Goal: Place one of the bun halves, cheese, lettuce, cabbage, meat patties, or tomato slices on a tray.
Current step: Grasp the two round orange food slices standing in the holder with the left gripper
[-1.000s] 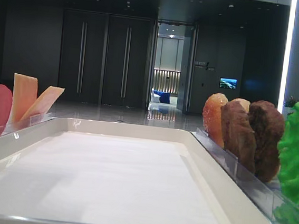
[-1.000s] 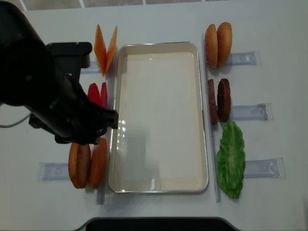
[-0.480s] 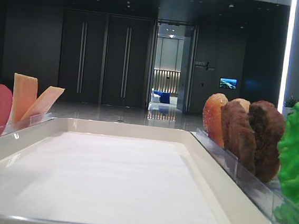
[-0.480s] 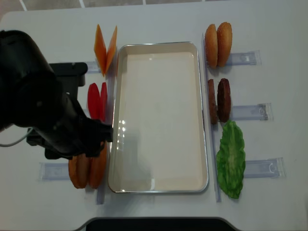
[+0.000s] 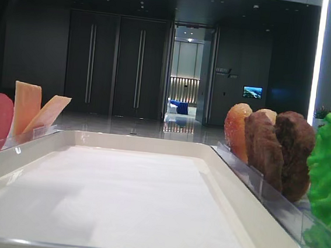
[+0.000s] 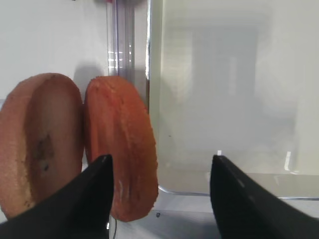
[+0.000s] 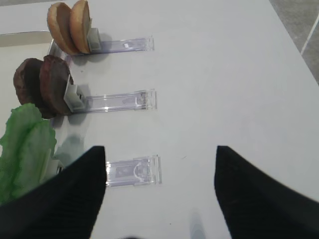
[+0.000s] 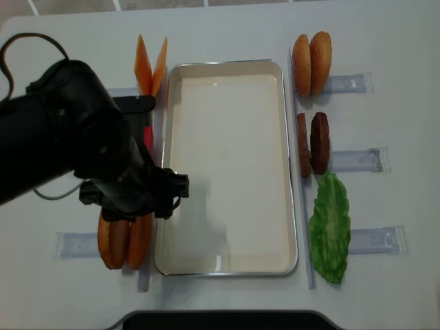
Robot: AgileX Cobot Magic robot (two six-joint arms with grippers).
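While the tray (image 8: pixel 227 165) holds no food, the left gripper (image 6: pixel 159 191), jaws wide and empty, has come down to the bun halves (image 6: pixel 79 144) standing just outside its rim.

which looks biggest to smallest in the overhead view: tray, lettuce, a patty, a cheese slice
1. tray, by far the largest.
2. lettuce.
3. and 4. patty and cheese slice: both stand on edge and look much alike in size, so I would not rank them.
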